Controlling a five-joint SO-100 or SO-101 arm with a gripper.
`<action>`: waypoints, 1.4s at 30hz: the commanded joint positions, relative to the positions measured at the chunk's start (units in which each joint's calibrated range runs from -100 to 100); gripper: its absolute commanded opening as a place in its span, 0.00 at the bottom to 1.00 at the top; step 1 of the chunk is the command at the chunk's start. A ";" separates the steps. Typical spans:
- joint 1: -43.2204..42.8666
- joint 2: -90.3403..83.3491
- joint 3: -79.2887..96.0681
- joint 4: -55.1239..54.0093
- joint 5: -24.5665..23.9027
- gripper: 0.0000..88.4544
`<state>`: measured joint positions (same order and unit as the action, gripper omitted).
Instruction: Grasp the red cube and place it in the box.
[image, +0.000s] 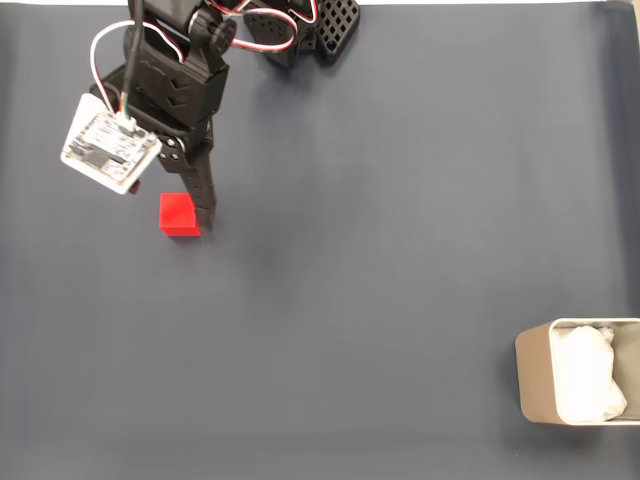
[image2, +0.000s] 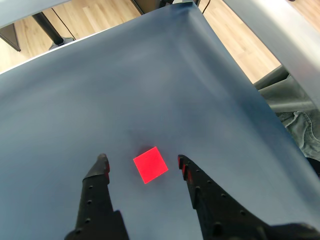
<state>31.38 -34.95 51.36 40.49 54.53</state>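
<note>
The red cube (image: 180, 215) lies on the dark blue table cover at the left of the fixed view, much smaller than the box. My gripper (image: 172, 205) hangs over it, open, one black finger (image: 204, 200) standing just right of the cube; the other is hidden under the wrist camera board. In the wrist view the red cube (image2: 150, 165) shows between the two spread fingertips of the gripper (image2: 142, 161), touching neither. The beige box (image: 533, 375) with white paper inside sits at the far lower right, cut by the frame edge.
The arm's base (image: 300, 30) stands at the top edge. The white wrist camera board (image: 108, 145) juts out left of the arm. In the wrist view the table's edge, a wooden floor (image2: 100, 15) and a grey rail (image2: 280, 45) lie beyond the cover.
</note>
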 joint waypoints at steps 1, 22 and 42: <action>0.79 0.12 1.20 -2.95 0.49 0.38; 0.79 3.15 12.15 -14.10 2.49 0.43; 0.15 15.80 11.69 -25.99 2.98 0.45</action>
<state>31.82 -19.67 63.92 16.31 57.17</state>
